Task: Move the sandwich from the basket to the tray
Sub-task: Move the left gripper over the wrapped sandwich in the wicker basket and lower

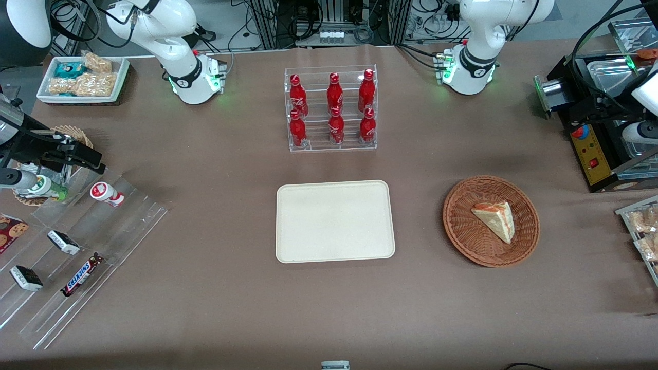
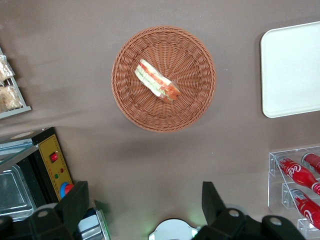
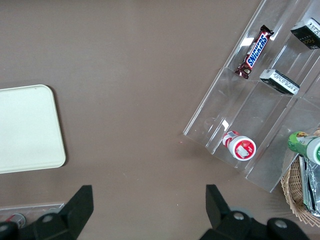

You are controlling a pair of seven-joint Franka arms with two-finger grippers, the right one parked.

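The sandwich (image 1: 496, 220), a cream wedge with red and green filling, lies in the reddish-brown wicker basket (image 1: 457, 226) toward the working arm's end of the table. The cream tray (image 1: 334, 221) lies flat beside the basket at mid-table, with nothing on it. In the left wrist view the sandwich (image 2: 157, 81) sits in the middle of the basket (image 2: 125, 95), and the tray's corner (image 2: 292, 70) shows. My left gripper (image 2: 144, 205) is open and empty. It hangs high above the table, near the arm's base, farther from the front camera than the basket.
A clear rack of red bottles (image 1: 331, 110) stands farther back than the tray. A black machine (image 1: 596, 133) and a rack of bagged snacks (image 1: 642, 231) flank the basket at the working arm's end. A clear stepped stand with snacks (image 1: 77, 257) is at the parked arm's end.
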